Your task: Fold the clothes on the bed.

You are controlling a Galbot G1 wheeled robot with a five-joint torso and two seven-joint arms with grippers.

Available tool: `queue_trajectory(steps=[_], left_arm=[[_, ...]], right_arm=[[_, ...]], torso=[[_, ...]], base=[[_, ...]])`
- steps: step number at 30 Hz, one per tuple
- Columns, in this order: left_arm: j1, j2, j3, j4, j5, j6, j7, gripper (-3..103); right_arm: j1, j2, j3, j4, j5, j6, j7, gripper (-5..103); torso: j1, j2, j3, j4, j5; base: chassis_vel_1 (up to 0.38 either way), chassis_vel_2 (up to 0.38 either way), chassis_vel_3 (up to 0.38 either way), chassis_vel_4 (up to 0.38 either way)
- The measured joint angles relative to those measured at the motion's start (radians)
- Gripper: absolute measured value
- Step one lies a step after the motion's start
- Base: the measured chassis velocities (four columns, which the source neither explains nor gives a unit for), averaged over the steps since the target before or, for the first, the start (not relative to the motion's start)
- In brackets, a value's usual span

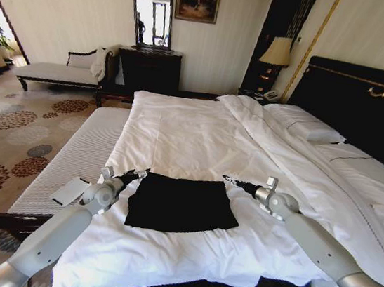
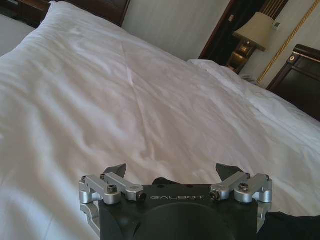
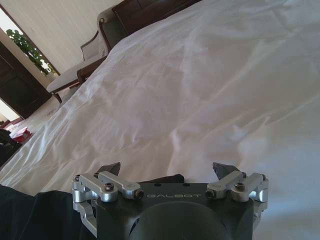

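Head view: black soft-fabric T-shirt (image 1: 181, 204) lies folded into a rough rectangle on the white duvet (image 1: 192, 140) near the foot edge of the large double bed with dark wooden headboard (image 1: 367, 103). Sleeves and chest lettering hidden in the fold. Both arms are cut off at the lower frame edge.

Left claw (image 1: 136, 174) sits at the shirt's far left corner, right claw (image 1: 228, 181) just beyond its far right corner. From here can't tell if either tip touches the cloth.

Left wrist view: left claw (image 2: 172, 169) fingers spread wide, nothing between them, duvet ahead; a strip of black fabric shows at one corner behind the claw body.

Right wrist view: right claw (image 3: 166, 167) also wide open and empty, black fabric beside its body.

Around: white card-like flat item (image 1: 70, 190) on the striped bench at the foot of the bed by the left arm, table lamp (image 1: 276, 53) by the headboard, white-cushioned chaise (image 1: 63, 72) at the far wall.
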State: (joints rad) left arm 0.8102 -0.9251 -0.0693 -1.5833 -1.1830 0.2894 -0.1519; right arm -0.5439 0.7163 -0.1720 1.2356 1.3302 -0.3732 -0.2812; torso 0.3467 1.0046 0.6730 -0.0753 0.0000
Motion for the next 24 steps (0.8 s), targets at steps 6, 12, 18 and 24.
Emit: queue_trajectory(steps=[6, 12, 18, 24], left_arm=[[-0.018, -0.013, 0.015, 0.022, -0.003, 0.001, 0.011, 100], [-0.01, -0.027, 0.016, 0.019, -0.001, 0.001, 0.012, 100], [0.006, -0.027, 0.009, 0.006, 0.0, 0.0, 0.009, 100], [0.02, -0.021, -0.004, -0.006, -0.001, -0.001, 0.008, 100]], right_arm=[[0.035, -0.009, -0.053, -0.043, -0.004, -0.037, -0.034, 100], [0.078, 0.003, -0.104, -0.096, -0.009, -0.064, -0.105, 100], [0.117, 0.037, -0.151, -0.134, -0.022, -0.068, -0.138, 100], [0.145, 0.068, -0.175, -0.155, -0.028, -0.068, -0.139, 100]], torso=[[0.0, 0.0, 0.0, -0.0002, 0.0], [0.0, 0.0, 0.0, -0.0002, -0.0002], [0.0, 0.0, 0.0, 0.0, 0.0], [0.0, 0.0, 0.0, 0.0002, -0.0002]], base=[[0.0, 0.0, 0.0, 0.0], [0.0, 0.0, 0.0, 0.0], [0.0, 0.0, 0.0, 0.0], [0.0, 0.0, 0.0, 0.0]])
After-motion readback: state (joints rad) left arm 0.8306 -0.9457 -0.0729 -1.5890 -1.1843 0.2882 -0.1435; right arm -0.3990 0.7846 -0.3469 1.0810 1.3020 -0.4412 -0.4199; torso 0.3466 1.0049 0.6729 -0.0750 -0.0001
